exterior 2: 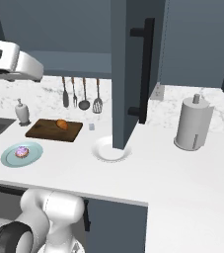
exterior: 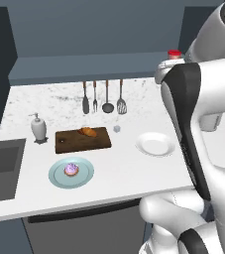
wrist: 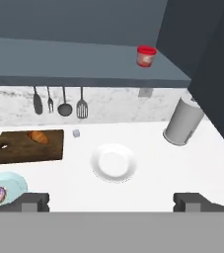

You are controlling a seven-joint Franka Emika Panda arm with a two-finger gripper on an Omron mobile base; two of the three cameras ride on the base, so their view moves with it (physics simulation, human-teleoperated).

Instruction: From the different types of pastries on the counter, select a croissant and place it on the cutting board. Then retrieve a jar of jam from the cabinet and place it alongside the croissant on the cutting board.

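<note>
The croissant (exterior: 87,131) lies on the cutting board (exterior: 79,143), toward its far edge and a little right of the middle. The jar of jam (wrist: 146,56) stands upright on the cabinet's (wrist: 197,44) long shelf board, near its right end, above and well apart from the board. Near-left of the board a light blue plate (exterior: 59,177) holds the pink-frosted pastry (exterior: 71,169); a white plate (exterior: 155,144) sits on the counter (exterior: 114,173) to the board's right. A soap dispenser (exterior: 38,127) stands just left of the board, four utensils (exterior: 103,97) hang at the back wall, and a small pale object (exterior: 116,129) — too small to identify — rests between the board and the white plate. A paper towel roll (exterior 2: 193,123) stands far to the right. The gripper (wrist: 112,200) is raised over the counter — jaws spread wide, holding nothing.
</note>
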